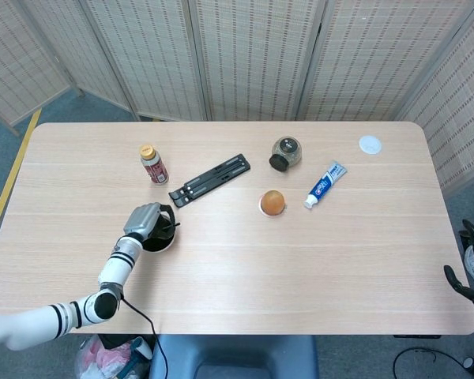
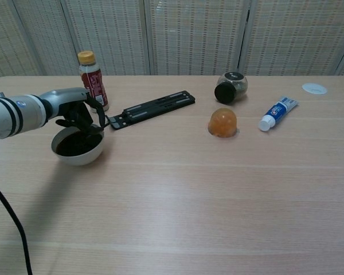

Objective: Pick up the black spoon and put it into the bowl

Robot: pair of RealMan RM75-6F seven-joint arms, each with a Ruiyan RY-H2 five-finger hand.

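A white bowl (image 2: 78, 156) with a dark inside stands at the table's front left, its rim (image 1: 164, 244) partly under my left hand (image 1: 144, 219). My left hand (image 2: 74, 112) hovers over the bowl with its dark fingers curled down toward it. The black spoon (image 2: 99, 118) appears pinched in those fingers, one thin end (image 1: 175, 225) sticking out past the bowl's right rim; black on black hides the rest. My right hand (image 1: 473, 267) hangs off the table's right edge, fingers apart, holding nothing.
Behind the bowl stand a small brown bottle (image 2: 92, 81) and a long black folding stand (image 2: 152, 108). Further right are an orange dome (image 2: 223, 122), a dark jar on its side (image 2: 231, 86), a toothpaste tube (image 2: 277, 112) and a white lid (image 2: 314, 88).
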